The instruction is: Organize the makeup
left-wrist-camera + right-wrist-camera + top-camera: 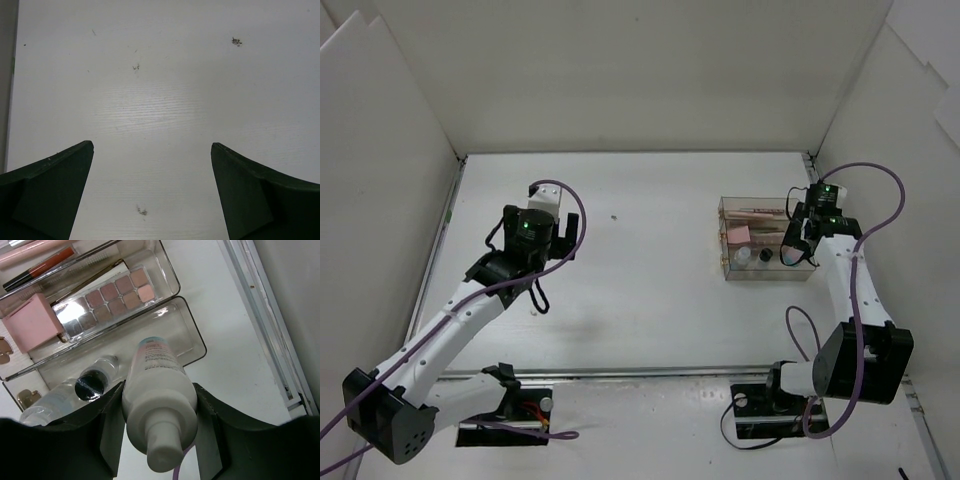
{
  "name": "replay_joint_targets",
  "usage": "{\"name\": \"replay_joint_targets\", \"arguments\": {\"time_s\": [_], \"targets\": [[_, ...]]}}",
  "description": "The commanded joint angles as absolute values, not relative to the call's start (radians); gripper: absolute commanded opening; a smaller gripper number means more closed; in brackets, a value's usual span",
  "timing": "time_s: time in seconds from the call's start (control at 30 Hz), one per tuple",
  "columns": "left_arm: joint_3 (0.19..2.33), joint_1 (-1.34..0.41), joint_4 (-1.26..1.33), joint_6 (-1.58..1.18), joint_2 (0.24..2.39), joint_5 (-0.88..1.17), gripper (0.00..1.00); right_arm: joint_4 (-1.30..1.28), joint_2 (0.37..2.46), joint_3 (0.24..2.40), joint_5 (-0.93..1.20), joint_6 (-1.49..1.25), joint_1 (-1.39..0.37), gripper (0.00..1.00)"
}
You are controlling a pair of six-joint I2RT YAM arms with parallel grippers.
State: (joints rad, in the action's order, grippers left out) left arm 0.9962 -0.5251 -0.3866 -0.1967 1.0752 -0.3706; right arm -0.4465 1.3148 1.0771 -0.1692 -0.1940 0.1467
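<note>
The right gripper [157, 392] clamps a white bottle [159, 371] over the clear box [195, 342]. Better to lower it gently into the front compartment [182, 322], beside the small bottles [90, 385] there. The left gripper [152, 150] stands released.

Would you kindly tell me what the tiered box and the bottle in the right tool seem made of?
The tiered box looks like clear, glossy rigid plastic, perhaps acrylic: contents show through and edges glint. The bottle looks like opaque white plastic with a soft sheen, smoothly moulded.
</note>
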Motion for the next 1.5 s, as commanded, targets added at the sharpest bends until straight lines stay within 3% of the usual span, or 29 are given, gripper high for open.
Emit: {"name": "replay_joint_targets", "arguments": {"time_s": [0.0,0.6,1.47], "targets": [[1.012,-0.523,-0.319,-0.215,1.065,-0.353,1.0,-0.295,1.325,1.091,-0.161,-0.201,0.158,0.0],[1.006,-0.523,-0.307,-0.221,1.092,-0.299,0.99,-0.222,1.428,1.045,-0.127,-0.216,0.166,0.0],[1.017,-0.523,-0.311,-0.224,1.109,-0.291,0.99,-0.253,1.299,0.927,-0.19,-0.271,0.166,0.0]]}}
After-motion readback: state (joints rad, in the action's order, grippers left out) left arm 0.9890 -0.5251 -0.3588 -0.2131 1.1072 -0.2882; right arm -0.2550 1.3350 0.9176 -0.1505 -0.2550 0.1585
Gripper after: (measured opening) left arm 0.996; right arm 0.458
